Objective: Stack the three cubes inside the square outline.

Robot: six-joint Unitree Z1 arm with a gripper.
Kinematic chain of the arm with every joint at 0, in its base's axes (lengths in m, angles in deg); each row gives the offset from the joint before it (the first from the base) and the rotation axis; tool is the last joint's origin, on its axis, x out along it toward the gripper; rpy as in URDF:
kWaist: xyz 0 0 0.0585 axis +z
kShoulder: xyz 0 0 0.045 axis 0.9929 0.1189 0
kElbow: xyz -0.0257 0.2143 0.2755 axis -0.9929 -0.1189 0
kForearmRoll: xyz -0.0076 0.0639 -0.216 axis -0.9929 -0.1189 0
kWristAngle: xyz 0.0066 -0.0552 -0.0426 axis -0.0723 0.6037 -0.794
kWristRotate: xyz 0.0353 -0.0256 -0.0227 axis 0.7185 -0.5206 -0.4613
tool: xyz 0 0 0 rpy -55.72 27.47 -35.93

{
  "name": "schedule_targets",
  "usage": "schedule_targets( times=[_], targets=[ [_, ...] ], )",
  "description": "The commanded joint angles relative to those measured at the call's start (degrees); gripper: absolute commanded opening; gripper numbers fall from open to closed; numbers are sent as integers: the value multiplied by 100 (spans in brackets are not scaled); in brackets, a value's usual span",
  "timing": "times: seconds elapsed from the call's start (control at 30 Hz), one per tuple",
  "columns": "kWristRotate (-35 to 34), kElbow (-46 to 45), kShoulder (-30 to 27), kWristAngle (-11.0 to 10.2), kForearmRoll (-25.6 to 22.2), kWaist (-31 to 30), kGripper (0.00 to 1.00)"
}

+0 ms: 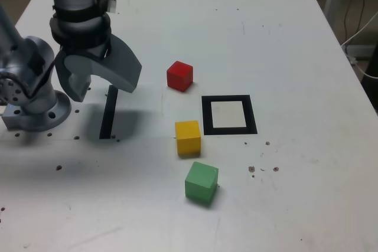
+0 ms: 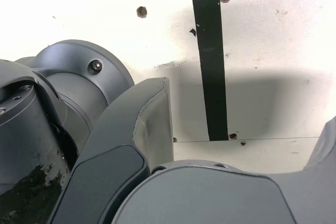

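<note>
The white counter carries everything, and by my reading the task has not begun: nothing is stacked. The gripper hangs near the arm's base on the exterior view's left, fingers spread wide and empty, above a thin black strip, well apart from the cubes. The square outline lies bare. The green cube, yellow cube and red cube sit apart, all just to its left in the exterior view, the yellow nearest. Nothing blocks the path; all three placements remain
</note>
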Motion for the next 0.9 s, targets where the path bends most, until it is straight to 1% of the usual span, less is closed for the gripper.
schedule_targets(
  times=[0.0, 0.33, 0.47, 0.53, 0.67, 0.87],
  targets=[
    [3, -1, -44, -9, 27, 9, 100],
    [-31, 31, -54, -26, -92, 10, 99],
    [76, 137, -40, -84, -189, 37, 98],
    [284, 278, -46, -118, -315, 117, 98],
    [972, 664, -24, -182, -600, 458, 98],
    [1892, 1051, 218, -405, -655, 1050, 98]
  ],
)
